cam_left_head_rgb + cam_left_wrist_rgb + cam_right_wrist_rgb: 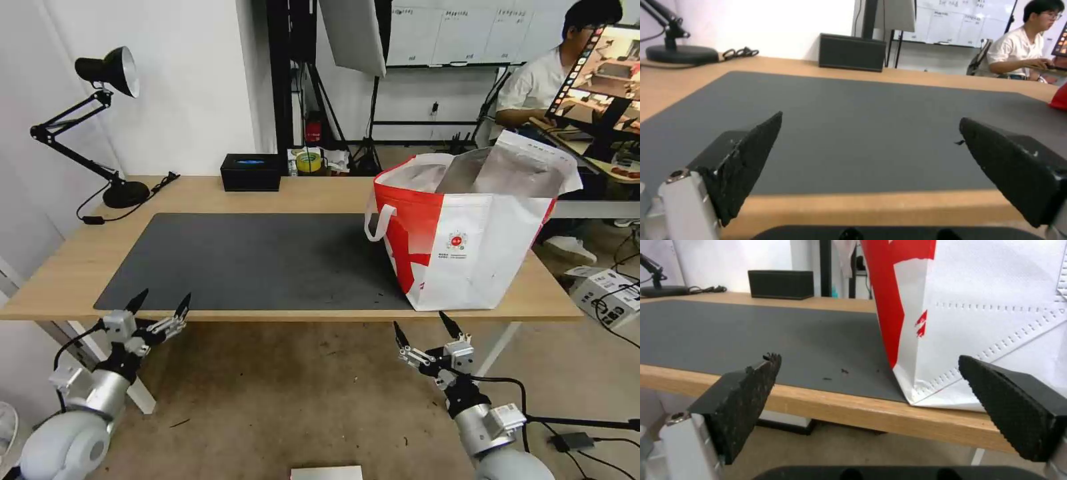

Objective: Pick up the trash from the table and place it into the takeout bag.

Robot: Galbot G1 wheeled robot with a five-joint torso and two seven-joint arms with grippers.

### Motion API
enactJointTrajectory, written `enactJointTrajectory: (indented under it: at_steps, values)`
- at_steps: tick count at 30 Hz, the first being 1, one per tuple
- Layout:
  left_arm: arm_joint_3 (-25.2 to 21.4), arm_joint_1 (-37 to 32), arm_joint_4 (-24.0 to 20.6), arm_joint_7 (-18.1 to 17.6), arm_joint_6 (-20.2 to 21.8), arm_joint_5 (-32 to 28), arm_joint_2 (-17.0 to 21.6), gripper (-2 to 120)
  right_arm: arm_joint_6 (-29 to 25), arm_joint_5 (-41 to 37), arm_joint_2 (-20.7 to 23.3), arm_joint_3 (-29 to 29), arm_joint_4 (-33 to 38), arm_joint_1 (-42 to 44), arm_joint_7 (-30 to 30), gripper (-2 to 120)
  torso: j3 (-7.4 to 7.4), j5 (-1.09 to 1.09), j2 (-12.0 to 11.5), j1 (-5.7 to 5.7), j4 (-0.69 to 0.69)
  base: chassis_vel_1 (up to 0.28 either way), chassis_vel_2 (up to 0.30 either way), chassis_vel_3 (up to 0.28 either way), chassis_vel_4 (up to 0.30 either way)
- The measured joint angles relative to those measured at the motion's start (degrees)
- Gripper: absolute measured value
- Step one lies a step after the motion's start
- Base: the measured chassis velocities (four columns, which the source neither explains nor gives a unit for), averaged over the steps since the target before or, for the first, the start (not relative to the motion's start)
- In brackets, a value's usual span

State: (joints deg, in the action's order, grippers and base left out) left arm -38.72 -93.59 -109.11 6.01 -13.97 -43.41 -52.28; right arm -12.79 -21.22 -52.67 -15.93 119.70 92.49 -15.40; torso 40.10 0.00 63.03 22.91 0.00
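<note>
Two grippers are held low at the table's near edge: the left gripper (160, 303) by the mat's (253, 260) near left corner, the right gripper (423, 328) just below the takeout bag (467, 233). Both are seen with fingers spread apart and nothing between them. The bag is stood upright at the table's right end, partly on the mat. A black box (251, 172) and a desk lamp (100, 120) are placed along the far edge. A few dark crumbs (840, 372) are scattered on the mat beside the bag.
</note>
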Motion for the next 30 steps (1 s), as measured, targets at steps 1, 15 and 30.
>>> enactJointTrajectory:
  at_steps: [1, 15, 30]
  values:
    - [-0.1, -0.8, 0.2, 0.5, -0.4, 0.2, -0.8, 100, 0.0, 0.0, 0.0, 0.0, 0.0, 0.0, 0.0, 100, 0.00, 0.00, 0.0, 0.00, 0.00, 0.000, 0.000, 0.000, 0.000]
    - [0.2, -2.4, 2.3, 1.9, -3.5, 3.1, -3.7, 100, 0.0, 0.0, 0.0, 0.0, 0.0, 0.0, 0.0, 100, 0.00, 0.00, 0.0, 0.00, 0.00, 0.000, 0.000, 0.000, 0.000]
    - [0.1, -2.4, 2.8, 1.9, -3.8, 4.6, -3.6, 100, 0.0, 0.0, 0.0, 0.0, 0.0, 0.0, 0.0, 100, 0.00, 0.00, 0.0, 0.01, 0.00, 0.000, 0.000, 0.000, 0.000]
